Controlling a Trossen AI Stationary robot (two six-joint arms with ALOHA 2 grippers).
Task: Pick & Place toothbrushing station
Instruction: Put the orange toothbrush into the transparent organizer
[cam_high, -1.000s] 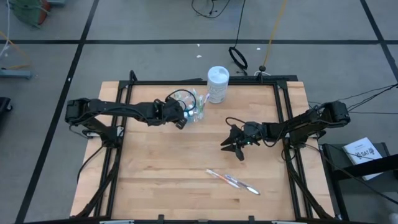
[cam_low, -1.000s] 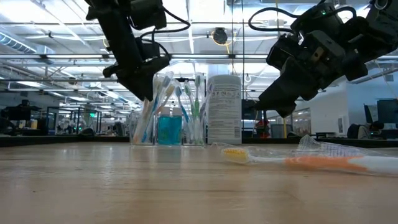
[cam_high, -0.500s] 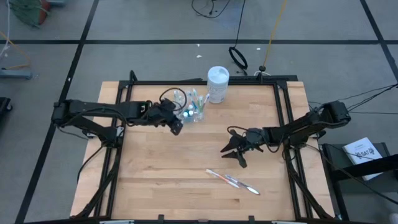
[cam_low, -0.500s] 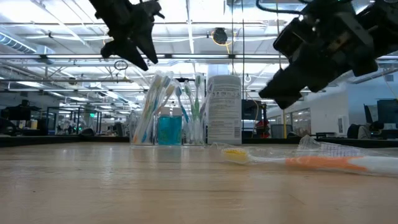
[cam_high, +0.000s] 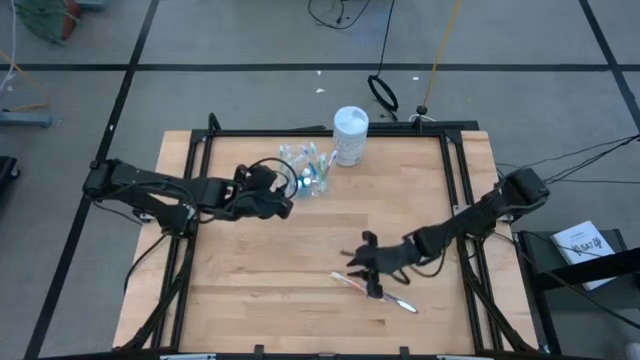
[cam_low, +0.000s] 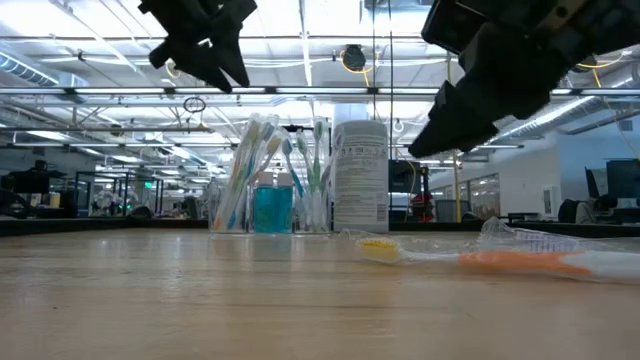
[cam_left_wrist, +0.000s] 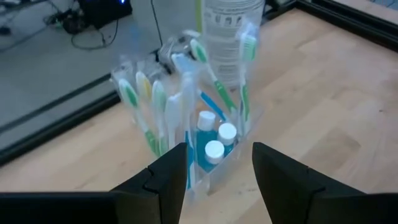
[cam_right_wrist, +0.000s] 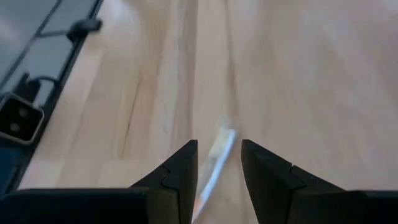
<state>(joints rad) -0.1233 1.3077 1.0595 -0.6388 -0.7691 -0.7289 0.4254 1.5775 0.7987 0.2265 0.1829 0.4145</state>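
Small clear plastic cup (cam_high: 309, 172) of pastel toothbrushes and teal tubes stands at the table's far edge beside a white canister (cam_high: 350, 135) (mostly stocked). Left gripper (cam_high: 283, 209), spread and empty, hovers nearby; right gripper (cam_high: 368, 268), spread, poised over the remaining loose wrapped toothbrushes (cam_high: 375, 292).

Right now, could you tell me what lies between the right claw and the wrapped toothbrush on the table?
Nothing: in the right wrist view the open right claw looks straight at the toothbrush, only bare table around it.
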